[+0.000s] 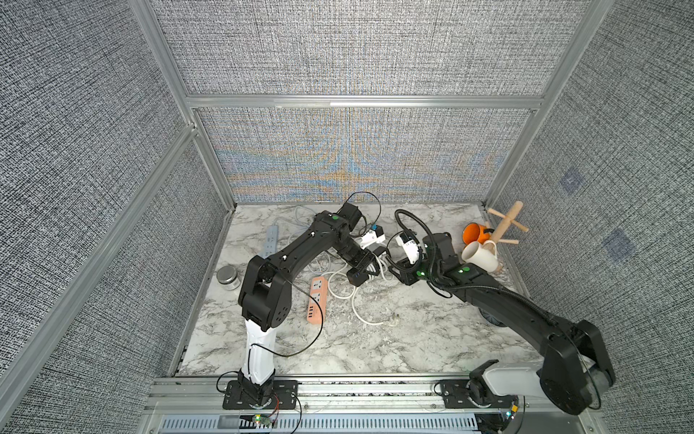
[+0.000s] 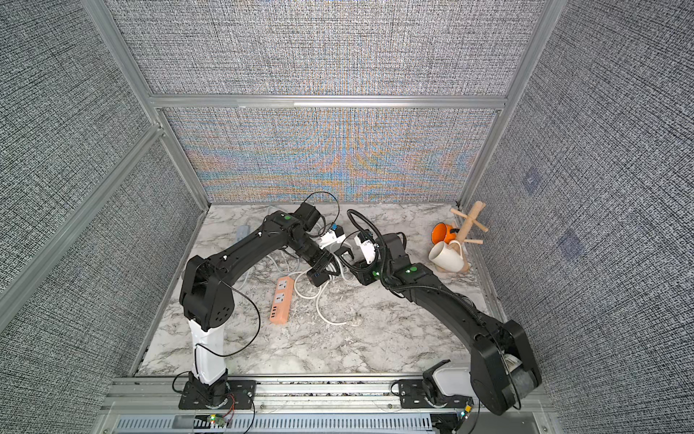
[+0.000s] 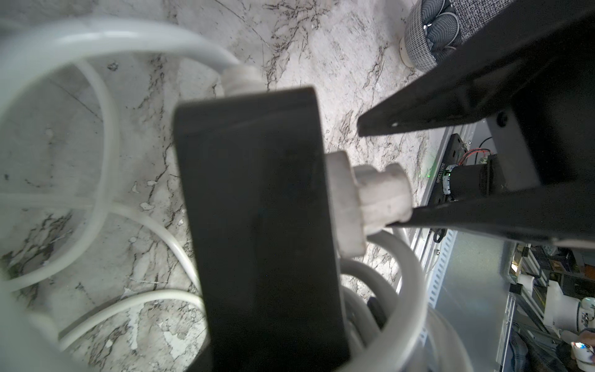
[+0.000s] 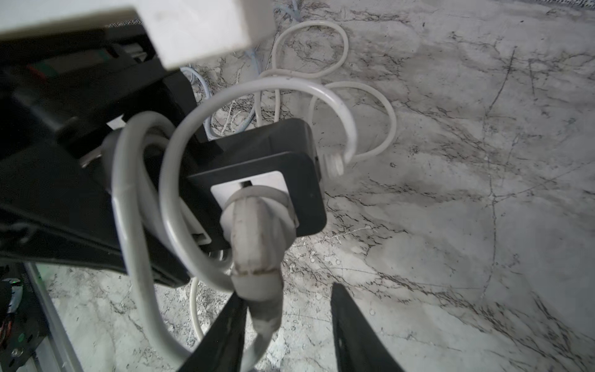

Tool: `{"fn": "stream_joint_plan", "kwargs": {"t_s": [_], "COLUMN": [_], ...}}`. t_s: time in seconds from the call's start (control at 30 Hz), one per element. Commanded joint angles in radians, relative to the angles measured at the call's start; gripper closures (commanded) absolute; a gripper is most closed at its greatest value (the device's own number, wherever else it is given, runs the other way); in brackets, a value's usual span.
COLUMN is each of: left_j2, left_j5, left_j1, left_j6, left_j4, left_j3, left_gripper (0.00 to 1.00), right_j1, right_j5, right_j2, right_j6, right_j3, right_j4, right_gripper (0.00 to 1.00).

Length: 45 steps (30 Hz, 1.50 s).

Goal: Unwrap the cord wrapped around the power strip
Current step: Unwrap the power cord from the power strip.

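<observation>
Power strip (image 4: 309, 196) lifted, cord (image 4: 347, 122) part-wound

I count three strips: the black power strip, raised above the table (image 1: 375, 345) and clamped by the left gripper (image 1: 362, 271); one orange strip (image 1: 316, 300) and one grey strip (image 1: 270, 240) lying flat. Two turns of white cord ring the black body; one plug (image 4: 254, 232) sits in its socket. The right gripper (image 4: 288, 291) stands part open astride the plug's tail, one finger (image 4: 225, 331) touching it. Two mugs: orange mug (image 1: 472, 233), white mug (image 1: 479, 255). One tin (image 1: 227, 277).

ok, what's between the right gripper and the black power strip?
The white plug, seated in the black power strip and reaching the right gripper; right wrist view.
</observation>
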Motion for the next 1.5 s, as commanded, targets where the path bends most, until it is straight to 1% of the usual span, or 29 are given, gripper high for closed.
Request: {"fn": "stream_joint_plan", "kwargs": {"t_s": [0.0, 0.17, 0.27, 0.33, 0.47, 0.57, 0.67, 0.73, 0.83, 0.93, 1.13, 1.27, 1.3, 1.33, 1.4, 1.47], "left_j2": [-0.016, -0.017, -0.016, -0.017, -0.052, -0.062, -0.043, -0.036, -0.037, -0.053, -0.118, -0.137, -0.141, -0.15, -0.18, -0.221], "left_j5": [0.062, 0.086, 0.08, 0.048, -0.055, -0.071, -0.094, -0.096, -0.111, -0.033, 0.118, 0.171, 0.194, 0.235, 0.317, 0.362], "left_j1": [-0.002, -0.003, -0.002, -0.002, 0.001, 0.013, 0.015, 0.015, 0.015, 0.012, -0.025, -0.054, -0.057, -0.059, -0.058, -0.059], "left_j6": [0.006, -0.048, -0.134, -0.214, -0.411, -0.537, -0.583, -0.59, -0.587, -0.577, -0.405, -0.247, -0.227, -0.224, -0.259, -0.346], "left_j4": [0.03, 0.108, 0.194, 0.254, 0.415, 0.549, 0.563, 0.565, 0.554, 0.605, 0.579, 0.437, 0.416, 0.425, 0.505, 0.64], "left_j3": [-0.005, -0.046, -0.083, -0.109, -0.207, -0.287, -0.293, -0.29, -0.284, -0.3, -0.323, -0.301, -0.305, -0.326, -0.388, -0.461], "left_gripper": [1.0, 1.0, 1.0, 1.0, 1.0, 1.0, 1.0, 1.0, 1.0, 1.0, 1.0, 1.0, 1.0, 1.0, 1.0, 1.0], "right_j1": [-0.001, -0.002, -0.001, -0.003, -0.018, -0.054, -0.099, -0.124, -0.134, -0.143, -0.161, -0.188, -0.196, -0.206, -0.222, -0.228], "right_j5": [-0.015, -0.053, -0.043, -0.013, 0.103, 0.112, 0.095, 0.072, 0.056, 0.059, 0.036, 0.004, 0.0, -0.005, -0.017, -0.029], "right_j2": [0.022, 0.043, 0.06, 0.056, 0.019, -0.045, -0.11, -0.136, -0.153, -0.131, 0.018, 0.125, 0.151, 0.185, 0.25, 0.305], "right_j6": [-0.025, -0.006, -0.011, -0.021, -0.004, 0.05, 0.118, 0.154, 0.196, 0.238, 0.292, 0.317, 0.326, 0.33, 0.332, 0.326], "right_j3": [0.02, 0.036, 0.06, 0.081, 0.109, 0.087, 0.055, 0.049, 0.066, 0.08, 0.205, 0.307, 0.329, 0.356, 0.407, 0.433], "right_j4": [0.036, 0.064, 0.046, 0.018, -0.048, -0.037, -0.007, 0.005, -0.002, 0.005, -0.038, -0.03, -0.029, -0.035, -0.051, -0.061], "right_gripper": [0.66, 0.81, 1.0, 1.0, 1.0, 1.0, 1.0, 1.0, 1.0, 1.0, 1.0, 1.0, 1.0, 1.0, 1.0, 1.0]}}
